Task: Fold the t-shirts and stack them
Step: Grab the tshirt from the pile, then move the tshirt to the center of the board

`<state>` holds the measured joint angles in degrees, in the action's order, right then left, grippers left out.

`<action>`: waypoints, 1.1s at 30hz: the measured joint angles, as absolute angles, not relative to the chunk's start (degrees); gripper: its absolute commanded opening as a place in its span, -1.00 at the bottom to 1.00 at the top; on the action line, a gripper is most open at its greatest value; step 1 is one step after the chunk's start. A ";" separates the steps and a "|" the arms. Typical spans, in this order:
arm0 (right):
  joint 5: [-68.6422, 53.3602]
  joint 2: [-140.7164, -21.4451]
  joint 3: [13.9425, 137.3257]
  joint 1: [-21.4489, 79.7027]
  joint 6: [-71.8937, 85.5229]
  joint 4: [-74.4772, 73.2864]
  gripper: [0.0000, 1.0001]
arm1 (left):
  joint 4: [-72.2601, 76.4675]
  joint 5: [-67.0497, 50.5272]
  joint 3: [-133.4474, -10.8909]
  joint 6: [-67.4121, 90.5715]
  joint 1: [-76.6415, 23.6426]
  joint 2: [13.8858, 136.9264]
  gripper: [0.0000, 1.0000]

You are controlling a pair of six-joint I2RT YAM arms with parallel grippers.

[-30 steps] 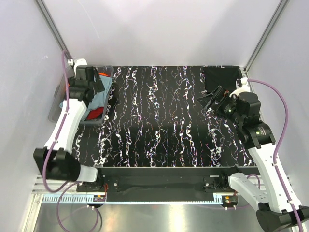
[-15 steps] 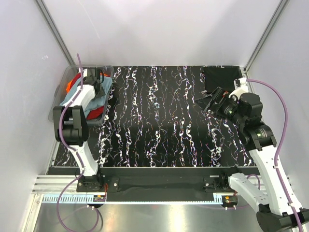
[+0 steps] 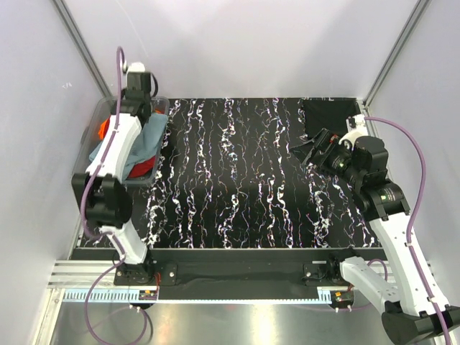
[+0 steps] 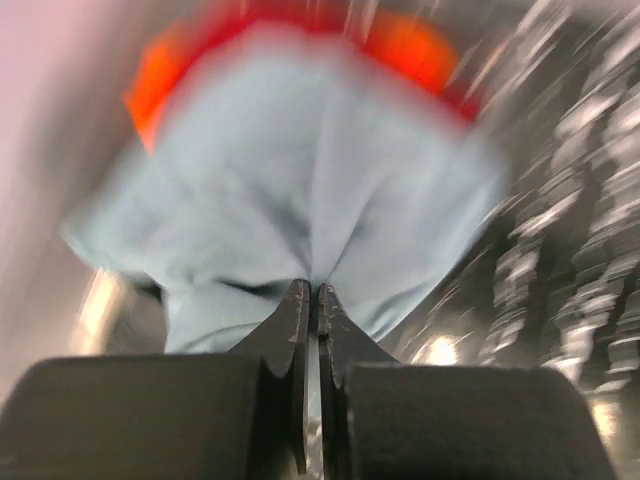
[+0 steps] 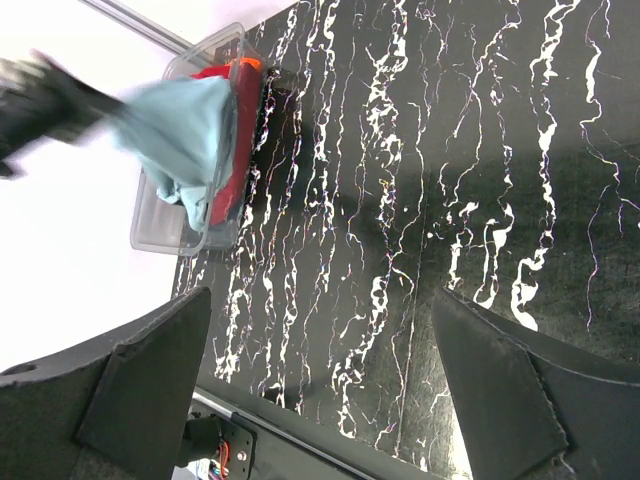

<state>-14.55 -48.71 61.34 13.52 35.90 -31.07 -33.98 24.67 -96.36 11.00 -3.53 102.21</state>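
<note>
Hanging lengthwise from clenched left tool, teal t-shirt over tub; right tool released.

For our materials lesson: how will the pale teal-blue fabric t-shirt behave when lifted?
Probably floppy: the pale teal-blue fabric t-shirt drapes in folds from the left gripper. Likely light, since one pinch holds it.

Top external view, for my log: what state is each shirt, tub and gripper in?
Dusty teal-blue t-shirt: pinched, half out of tub.
Red shirt and orange shirt: crumpled in tub.
Black t-shirt: lying flat, far right corner.
Clear plastic tub: open, no lid.
Left gripper: shut on teal-blue t-shirt.
Right gripper: open, empty.
</note>
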 measured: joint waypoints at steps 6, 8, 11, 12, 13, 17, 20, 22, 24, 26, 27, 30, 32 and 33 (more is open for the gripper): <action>-14.09 -48.45 61.36 13.52 35.88 -31.07 0.98 | -33.71 29.26 -113.49 4.23 -14.09 93.21 -1.00; -14.00 -48.05 61.36 13.52 35.88 -31.07 0.98 | -33.43 29.23 -120.14 3.09 -18.55 90.19 -1.00; -13.72 -47.66 61.39 13.52 35.90 -31.07 0.99 | -31.79 27.27 -127.44 3.09 -23.81 86.30 -1.00; -13.47 -47.64 61.39 13.52 35.97 -31.07 0.99 | -30.79 25.54 -129.05 3.95 -24.93 84.68 -1.00; -13.15 -47.62 61.39 13.52 36.12 -31.07 0.99 | -29.54 23.68 -129.73 5.17 -25.41 82.78 -1.00; -12.91 -47.22 61.39 13.52 37.19 -31.14 0.99 | -23.92 17.47 -123.28 11.29 -25.19 73.91 -1.00; -12.49 -45.56 60.99 13.52 38.15 -31.11 0.99 | -19.73 11.05 -108.92 16.19 -25.06 65.67 -0.96; -12.08 -43.77 60.01 13.52 38.89 -31.18 0.99 | -16.97 6.48 -97.14 19.79 -25.06 62.11 -0.72; -11.16 -42.28 58.72 13.52 39.40 -31.29 0.99 | -13.28 0.73 -80.29 24.51 -25.08 61.25 -0.13; -10.50 -41.58 57.69 13.52 39.72 -31.42 0.99 | -13.19 -2.90 -71.37 26.41 -25.12 63.75 0.13; -10.07 -41.30 57.12 13.52 39.94 -31.44 0.99 | -14.09 -4.71 -67.85 27.27 -25.15 66.28 0.14; -9.04 -41.91 55.22 13.52 40.91 -31.42 0.97 | -21.76 -8.08 -63.86 27.92 -25.96 79.40 0.20; -8.43 -43.42 53.93 13.52 42.02 -31.29 0.92 | -26.63 -8.21 -63.70 27.33 -27.46 83.66 0.29; -8.16 -44.71 52.99 13.52 42.85 -31.27 0.87 | -27.90 -8.12 -63.48 27.14 -28.25 83.55 0.36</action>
<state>-8.16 -44.71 52.99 13.52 42.85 -31.27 -27.90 -8.12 -63.48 27.14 -28.25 83.55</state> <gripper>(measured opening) 0.969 0.626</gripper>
